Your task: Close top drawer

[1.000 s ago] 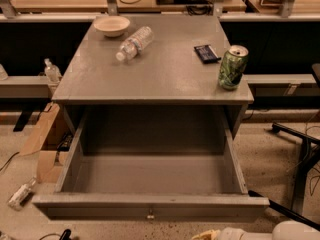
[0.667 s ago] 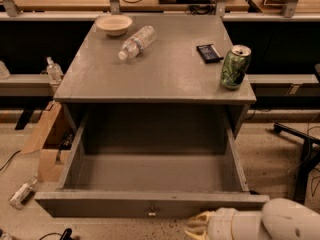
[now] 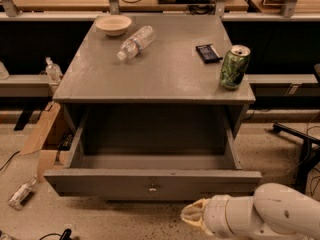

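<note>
The top drawer of the grey cabinet is pulled far out. Its deep box is empty and its wide flat front faces me, with a small metal knob at the centre. My gripper comes in from the bottom right on a white arm. It sits just below and to the right of the knob, in front of the drawer front, pushing against it.
On the cabinet top lie a bowl, a plastic bottle on its side, a dark packet and a green can. A cardboard box and a bottle lie on the floor to the left. A chair base stands at right.
My arm has come further into view from the bottom right and the gripper has moved left toward the drawer front. The drawer has moved partly back in.
</note>
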Tool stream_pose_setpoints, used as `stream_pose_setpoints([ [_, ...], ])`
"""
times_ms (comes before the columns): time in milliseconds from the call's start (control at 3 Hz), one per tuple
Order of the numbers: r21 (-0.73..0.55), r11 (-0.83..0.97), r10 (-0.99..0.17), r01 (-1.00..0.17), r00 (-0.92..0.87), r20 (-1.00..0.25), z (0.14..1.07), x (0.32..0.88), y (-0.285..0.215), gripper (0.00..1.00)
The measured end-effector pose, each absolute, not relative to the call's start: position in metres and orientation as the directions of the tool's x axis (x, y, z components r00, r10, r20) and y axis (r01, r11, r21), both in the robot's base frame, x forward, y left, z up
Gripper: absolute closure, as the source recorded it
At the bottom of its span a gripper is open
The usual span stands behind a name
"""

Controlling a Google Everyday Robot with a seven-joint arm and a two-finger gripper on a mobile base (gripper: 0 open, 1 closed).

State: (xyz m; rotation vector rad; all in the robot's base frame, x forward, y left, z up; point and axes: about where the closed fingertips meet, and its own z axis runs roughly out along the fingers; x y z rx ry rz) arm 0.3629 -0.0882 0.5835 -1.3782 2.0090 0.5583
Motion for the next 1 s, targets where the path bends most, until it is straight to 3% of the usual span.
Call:
stream_pose_setpoints([
  [333, -0.033, 0.341, -0.691, -0.939, -0.227, -0.686, 0.593, 0.423, -0.081, 1.0],
  [1000, -0.063, 0.319, -0.705, -0.946, -0.192, -0.682, 0.598, 0.452, -0.084, 1.0],
])
